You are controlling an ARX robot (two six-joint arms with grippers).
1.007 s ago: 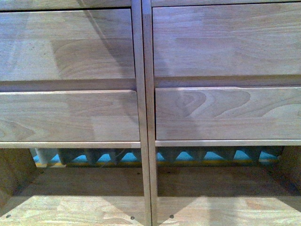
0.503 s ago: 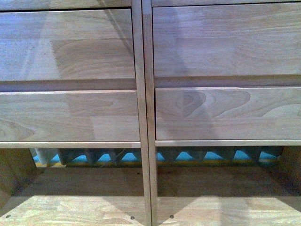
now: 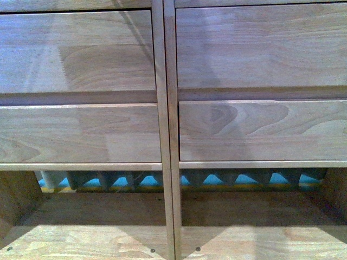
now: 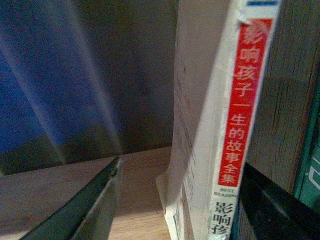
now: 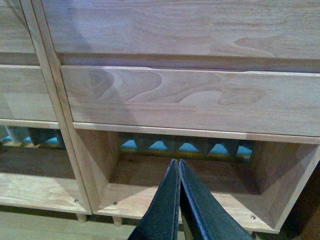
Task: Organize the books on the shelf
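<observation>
Front view is showing only the shelf: two joined columns, four drawer fronts shut, open compartments sitting below them. A blue-and-grey pattern is showing through the open back. Neither arm is appearing in this view.

Left wrist view: lighting is dim. The left gripper is sitting inside a compartment with its fingers spread wide. The white-spined book, carrying a red label with Chinese characters, is standing nearly upright on the wooden board between the two fingers. Its spine is lying right against one finger. The other finger is sitting apart from the cover, with bare board showing in the gap, so nothing is being clamped. A bottom page corner is flaring out slightly. A teal-edged thing is peeking in past the near finger; cannot tell what it is.

Right wrist view: the right gripper is hovering in front of the shelf with its fingers pressed together and nothing between them. It is pointing at one of the bottom compartments, just under a drawer front. Peg legs are showing beneath.
</observation>
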